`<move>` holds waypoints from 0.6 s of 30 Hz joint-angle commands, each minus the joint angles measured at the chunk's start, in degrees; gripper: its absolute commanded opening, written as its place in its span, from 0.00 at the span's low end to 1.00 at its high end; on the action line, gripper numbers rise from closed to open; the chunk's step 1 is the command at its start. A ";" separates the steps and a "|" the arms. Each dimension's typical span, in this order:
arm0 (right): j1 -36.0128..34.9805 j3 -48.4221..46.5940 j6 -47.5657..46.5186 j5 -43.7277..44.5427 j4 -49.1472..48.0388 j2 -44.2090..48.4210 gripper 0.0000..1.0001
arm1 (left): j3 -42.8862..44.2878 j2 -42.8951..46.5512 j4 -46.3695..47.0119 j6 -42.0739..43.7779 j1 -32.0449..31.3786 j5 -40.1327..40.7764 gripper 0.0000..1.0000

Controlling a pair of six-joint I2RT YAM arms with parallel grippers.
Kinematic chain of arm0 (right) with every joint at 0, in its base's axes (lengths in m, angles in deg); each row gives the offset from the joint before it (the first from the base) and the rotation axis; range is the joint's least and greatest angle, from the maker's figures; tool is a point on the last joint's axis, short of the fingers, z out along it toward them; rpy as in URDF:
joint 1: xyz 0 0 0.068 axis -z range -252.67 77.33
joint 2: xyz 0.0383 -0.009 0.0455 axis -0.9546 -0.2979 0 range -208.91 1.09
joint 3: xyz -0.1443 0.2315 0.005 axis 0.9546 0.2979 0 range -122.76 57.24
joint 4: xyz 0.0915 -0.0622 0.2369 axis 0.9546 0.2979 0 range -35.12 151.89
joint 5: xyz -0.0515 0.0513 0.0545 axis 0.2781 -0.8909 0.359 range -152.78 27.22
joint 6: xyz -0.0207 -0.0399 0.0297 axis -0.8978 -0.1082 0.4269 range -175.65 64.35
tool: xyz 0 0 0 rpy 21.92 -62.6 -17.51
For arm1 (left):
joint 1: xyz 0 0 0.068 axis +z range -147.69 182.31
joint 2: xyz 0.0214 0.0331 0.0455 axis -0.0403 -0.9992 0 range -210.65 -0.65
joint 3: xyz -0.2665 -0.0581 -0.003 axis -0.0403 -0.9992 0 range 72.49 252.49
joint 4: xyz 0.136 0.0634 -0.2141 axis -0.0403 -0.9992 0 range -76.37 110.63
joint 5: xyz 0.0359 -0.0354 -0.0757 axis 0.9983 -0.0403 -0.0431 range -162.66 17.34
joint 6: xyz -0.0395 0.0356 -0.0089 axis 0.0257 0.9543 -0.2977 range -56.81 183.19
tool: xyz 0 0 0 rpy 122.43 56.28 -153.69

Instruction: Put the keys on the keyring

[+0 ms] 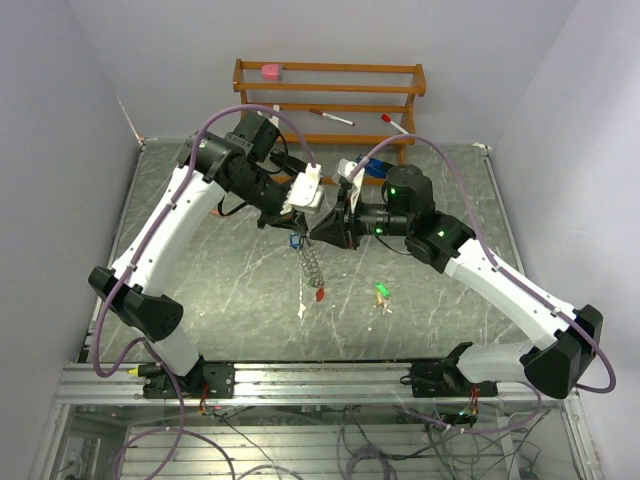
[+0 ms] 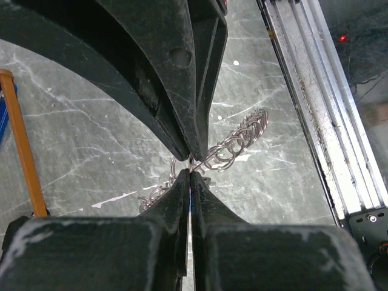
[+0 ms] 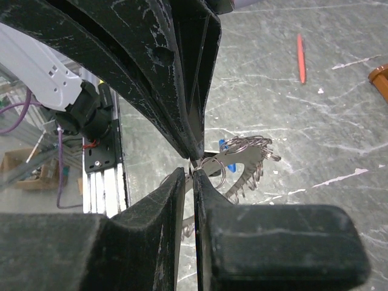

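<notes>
Up close in the left wrist view, your left gripper (image 2: 191, 168) has its scuffed matte-black plastic fingers (image 2: 176, 73) pressed tip to tip, with a thin silver wire pinched right at the point where they meet. That wire is part of the keyring (image 2: 236, 140), a shiny silver hoop that looks like a run of overlapping loops trailing off behind the tips over the grey-green marbled table (image 2: 91, 121).

Your right gripper (image 3: 193, 168) is the same deal: jaws nearly together, only a sliver of a gap, and nipping a small wire loop of that ring. From that wrist you get the better look at the ring's own links, little flat silver teeth fanning off the hoop like a comb, plus a tiny key with a blue plastic head (image 3: 222, 144) tucked in right by the tips. The left wrist shows none of those teeth clearly, just curls of wire, but it does give you the ribbed aluminium rail (image 2: 321, 121) at the table edge.

Only the top camera shows the whole setup. Both arms meet nose to nose mid-table, the ring hangs down between them, and a small red tag (image 1: 320, 294) sits at its lower end. A key with a green head (image 1: 381, 291) lies loose on the table just right of it, apart from the ring. At the back stands a brown wooden rack (image 1: 330, 88).
</notes>
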 commanded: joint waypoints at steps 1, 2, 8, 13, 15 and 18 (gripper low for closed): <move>-0.91 -1.08 -0.49 0.26 -1.78 -0.40 0.11 | 0.15 0.98 0.88 -0.12 -0.29 -2.98 0.07; -1.07 -0.99 -0.42 0.39 -1.83 -0.36 0.11 | 0.14 0.90 0.88 -0.07 -0.29 -3.05 0.07; -1.57 -1.04 0.04 0.08 -2.20 -1.00 0.10 | 0.39 0.81 0.96 -0.23 -0.28 -3.10 0.07; -1.86 -1.32 0.47 -0.02 -1.97 -1.14 0.11 | 0.20 0.81 1.17 -0.10 -0.28 -2.67 0.07; -2.07 -1.13 0.68 0.11 -1.92 -1.06 0.12 | -0.17 1.04 1.74 -0.26 -0.28 -2.43 0.07; -2.16 -0.81 1.32 0.11 -2.82 -0.97 0.13 | -0.30 1.39 2.34 -0.65 -0.28 -2.31 0.07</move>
